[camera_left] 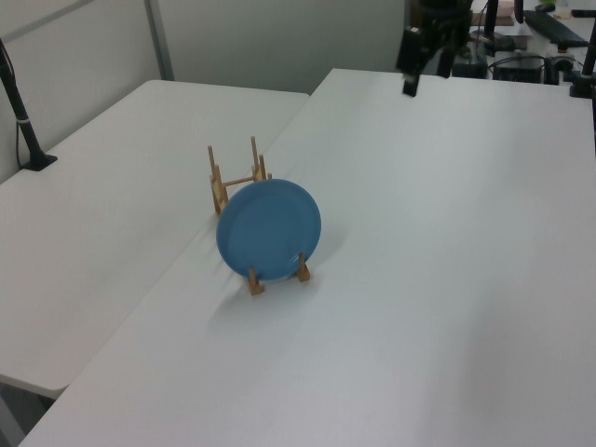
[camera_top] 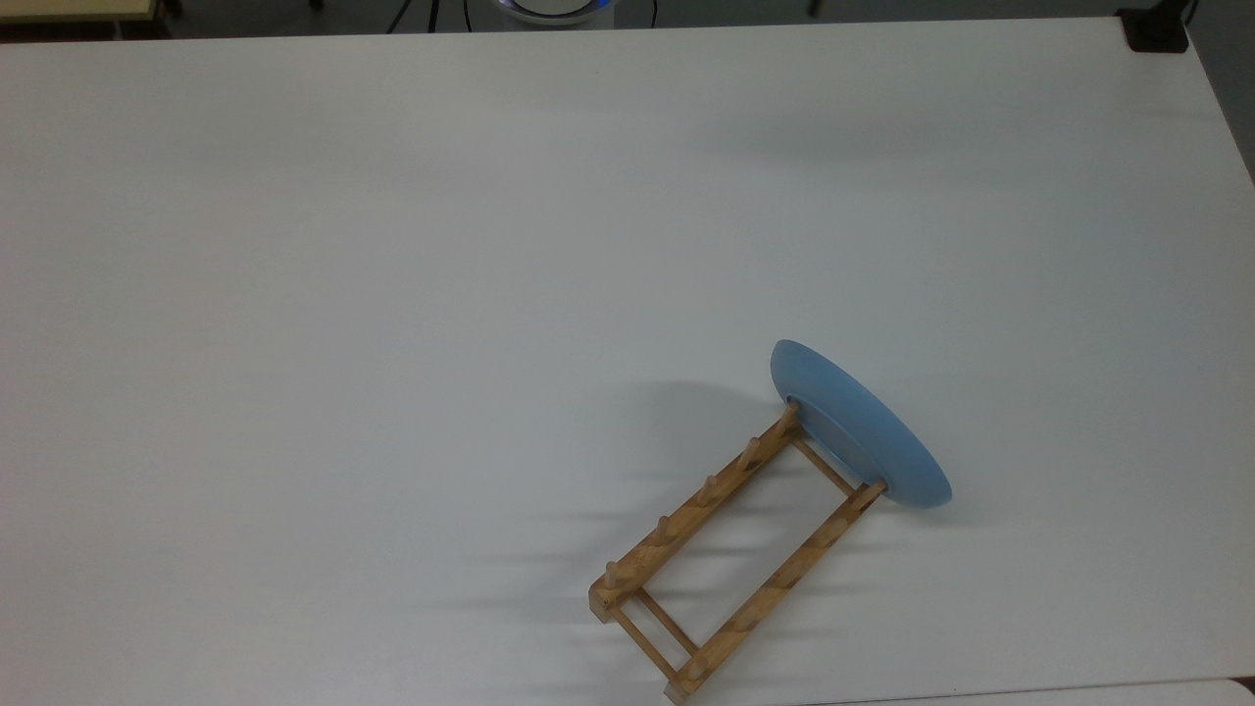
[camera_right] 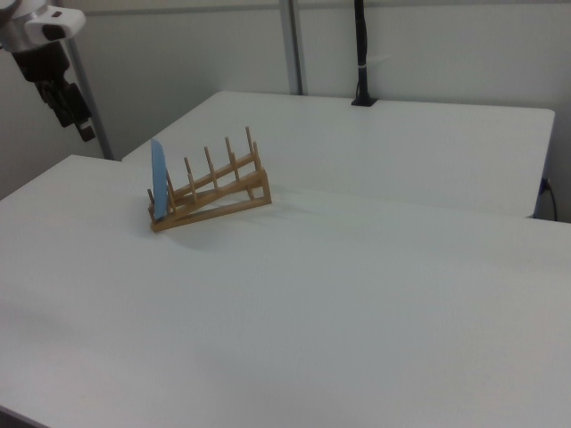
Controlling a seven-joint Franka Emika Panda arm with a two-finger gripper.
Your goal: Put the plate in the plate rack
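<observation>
The light-blue plate point(camera_top: 855, 424) stands on its edge in the end slot of the wooden plate rack point(camera_top: 727, 551), at the top view's lower right. Nothing grips it. In the left view the plate point(camera_left: 270, 229) faces the camera, with the rack point(camera_left: 233, 180) behind it. The right view shows the plate point(camera_right: 159, 180) edge-on at the rack's point(camera_right: 219, 184) left end. My gripper point(camera_left: 426, 76) hangs open and empty high above the table, far from the plate, at the left view's top. In the right view the gripper point(camera_right: 76, 118) is at the top left.
The white table point(camera_top: 392, 294) spreads wide around the rack. A second white table point(camera_left: 102, 205) adjoins it along a seam. A black post point(camera_right: 359, 53) stands at the far table's edge, and a black clamp point(camera_top: 1157, 29) sits at the top view's upper right corner.
</observation>
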